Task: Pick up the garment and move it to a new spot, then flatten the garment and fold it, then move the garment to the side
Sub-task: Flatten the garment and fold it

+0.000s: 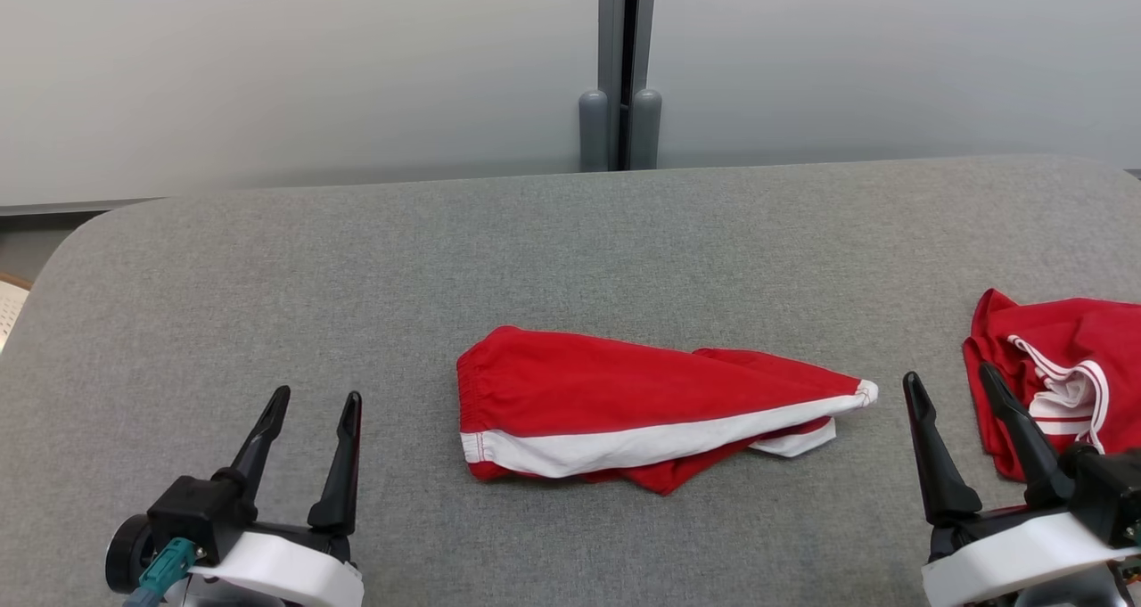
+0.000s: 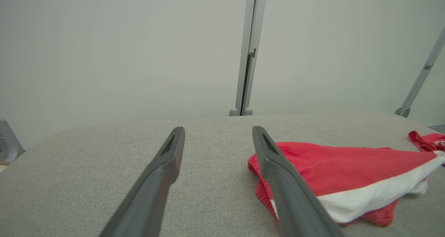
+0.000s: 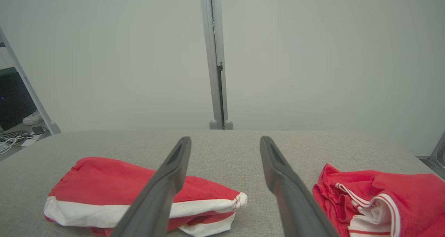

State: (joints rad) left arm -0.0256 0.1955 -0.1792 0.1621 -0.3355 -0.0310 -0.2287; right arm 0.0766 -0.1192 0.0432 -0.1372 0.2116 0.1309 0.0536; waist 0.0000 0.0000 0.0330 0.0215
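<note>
A folded red garment (image 1: pixel 624 402) with a white band lies flat on the middle of the grey padded table (image 1: pixel 570 250). My left gripper (image 1: pixel 316 397) stands open at the lower left, a short way left of the garment and apart from it. In the left wrist view the left gripper (image 2: pixel 218 129) is empty, with the garment (image 2: pixel 347 167) behind its right finger. My right gripper (image 1: pixel 949 375) stands open at the lower right, just right of the garment's pointed end. In the right wrist view the right gripper (image 3: pixel 225 139) holds nothing, and the garment (image 3: pixel 114 184) lies to its left.
A second red garment (image 1: pixel 1061 366) with white stripes lies crumpled at the table's right edge, close beside my right gripper; it shows again as the crumpled garment (image 3: pixel 399 191) in the right wrist view. A grey post (image 1: pixel 621 63) and pale wall panels stand behind the table's far edge.
</note>
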